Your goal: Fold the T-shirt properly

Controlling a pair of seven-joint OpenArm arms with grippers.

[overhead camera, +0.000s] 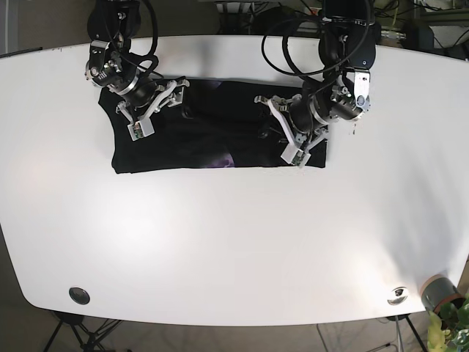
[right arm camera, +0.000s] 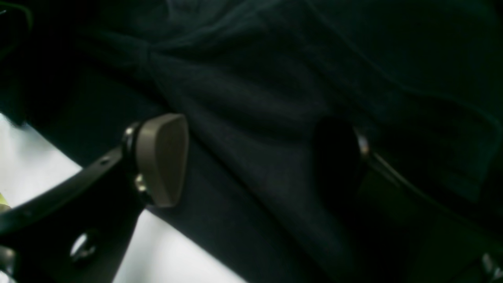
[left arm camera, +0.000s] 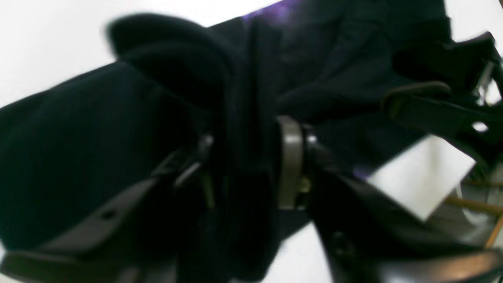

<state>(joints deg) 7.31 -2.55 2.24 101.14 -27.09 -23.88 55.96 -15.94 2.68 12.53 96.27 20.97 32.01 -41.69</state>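
T-shirt (overhead camera: 212,139) black on white table (overhead camera: 234,242); left tool (left arm camera: 251,161) opening around its fabric, right tool (right arm camera: 255,161) spread wide over it

A lab: white table (overhead camera: 220,242) on tripod stands (overhead camera: 77,334), cables (overhead camera: 282,44) overhead.

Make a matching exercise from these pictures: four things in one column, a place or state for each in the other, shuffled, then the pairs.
Things:
1. left pincer
2. right pincer
3. T-shirt
4. plant

Places or states:
A. spread dark across the white table's far side
B. open above cloth
C. beside the near corner
D. opening around a bunched fold

Pairs: 1-D, 2-B, 3-A, 4-C
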